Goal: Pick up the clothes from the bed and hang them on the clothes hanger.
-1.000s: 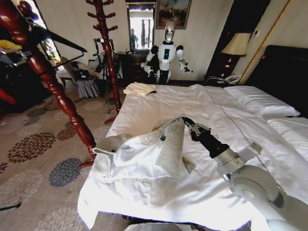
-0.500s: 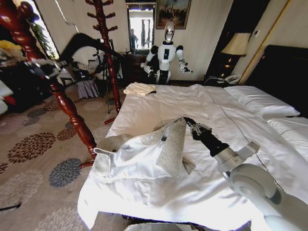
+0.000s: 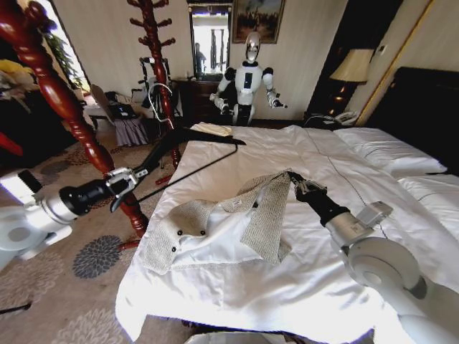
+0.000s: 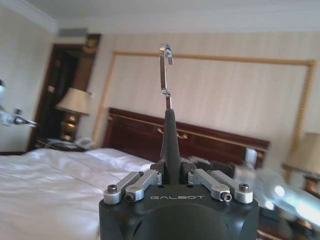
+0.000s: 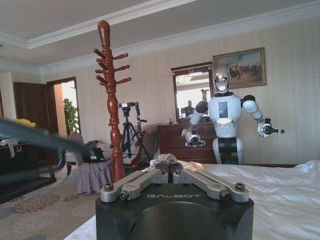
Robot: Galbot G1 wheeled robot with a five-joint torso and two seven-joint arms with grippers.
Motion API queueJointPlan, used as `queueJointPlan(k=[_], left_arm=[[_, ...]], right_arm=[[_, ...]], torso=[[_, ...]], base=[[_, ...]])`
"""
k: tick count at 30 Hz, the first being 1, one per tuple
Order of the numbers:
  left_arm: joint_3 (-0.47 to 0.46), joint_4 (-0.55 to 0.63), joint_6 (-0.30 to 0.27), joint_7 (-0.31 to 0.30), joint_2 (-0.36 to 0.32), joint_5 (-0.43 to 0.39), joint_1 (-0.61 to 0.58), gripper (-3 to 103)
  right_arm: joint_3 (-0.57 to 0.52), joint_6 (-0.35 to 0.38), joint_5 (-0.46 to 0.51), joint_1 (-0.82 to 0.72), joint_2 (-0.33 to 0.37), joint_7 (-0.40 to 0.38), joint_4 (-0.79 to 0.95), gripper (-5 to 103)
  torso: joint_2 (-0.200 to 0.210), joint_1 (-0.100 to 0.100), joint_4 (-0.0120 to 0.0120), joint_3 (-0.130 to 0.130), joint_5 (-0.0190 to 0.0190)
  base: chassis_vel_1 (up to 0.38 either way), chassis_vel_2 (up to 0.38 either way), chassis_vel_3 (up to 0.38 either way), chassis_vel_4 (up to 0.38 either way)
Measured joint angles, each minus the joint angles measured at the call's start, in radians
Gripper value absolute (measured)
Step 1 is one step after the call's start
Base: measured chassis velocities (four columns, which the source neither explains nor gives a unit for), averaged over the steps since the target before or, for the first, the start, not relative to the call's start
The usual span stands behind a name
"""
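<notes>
The grey-beige knit cardigan lies open on the bed near its left edge, white lining up. My right gripper is shut on the cardigan's front edge and holds that strip raised off the duvet; knit fabric shows between its fingers. My left gripper holds the black clothes hanger, which reaches out over the bed's left side, above and left of the cardigan. In the left wrist view the hanger's silver hook stands up from the left gripper.
A reddish-brown coat stand rises just left of the bed, a second one farther back. A folded cream cloth lies at the bed's far left corner. Another robot stands beyond the bed. Pillows lie at the right.
My left arm has swung the hanger down from high at the left to over the bed's left edge. My right gripper has drawn the cardigan's front edge slightly right.
</notes>
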State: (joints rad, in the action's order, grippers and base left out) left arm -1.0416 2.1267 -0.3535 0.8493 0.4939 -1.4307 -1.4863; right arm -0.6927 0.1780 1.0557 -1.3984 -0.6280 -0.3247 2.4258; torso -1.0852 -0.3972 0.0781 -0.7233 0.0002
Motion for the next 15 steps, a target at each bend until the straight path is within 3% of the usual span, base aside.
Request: queueJointPlan(k=[1,3,5,8,15], left_arm=[[0.000,0.000,0.000,0.000,0.000,0.000,0.000,16],[0.017,-0.009,-0.010,0.090,0.018,0.073,0.000,16],[0.029,-0.021,-0.011,0.125,0.030,0.142,-0.005,16],[0.041,-0.031,-0.010,0.120,0.039,0.182,-0.011,16],[0.089,-0.053,0.000,0.095,0.099,0.255,-0.007,16]], right_arm=[[0.000,0.000,0.000,0.000,0.000,0.000,0.000,0],[-0.002,-0.001,0.000,-0.003,-0.002,0.000,0.001,0],[0.000,-0.005,-0.001,-0.006,-0.008,0.004,0.008,0],[0.003,-0.015,-0.001,-0.006,-0.014,0.023,0.017,0],[0.009,-0.114,0.011,-0.023,-0.018,0.156,0.065,0]], torso=[[0.000,0.000,0.0000,0.000,0.0000],[0.000,0.000,-0.0002,0.000,-0.0002],[0.000,0.000,-0.0001,0.000,0.0000],[0.000,0.000,-0.0001,0.000,-0.0001],[0.000,0.000,-0.0002,0.000,-0.0003]], base=[[0.000,0.000,0.000,0.000],[0.000,0.000,0.000,0.000],[0.000,0.000,0.000,0.000],[0.000,0.000,0.000,0.000],[0.000,0.000,0.000,0.000]])
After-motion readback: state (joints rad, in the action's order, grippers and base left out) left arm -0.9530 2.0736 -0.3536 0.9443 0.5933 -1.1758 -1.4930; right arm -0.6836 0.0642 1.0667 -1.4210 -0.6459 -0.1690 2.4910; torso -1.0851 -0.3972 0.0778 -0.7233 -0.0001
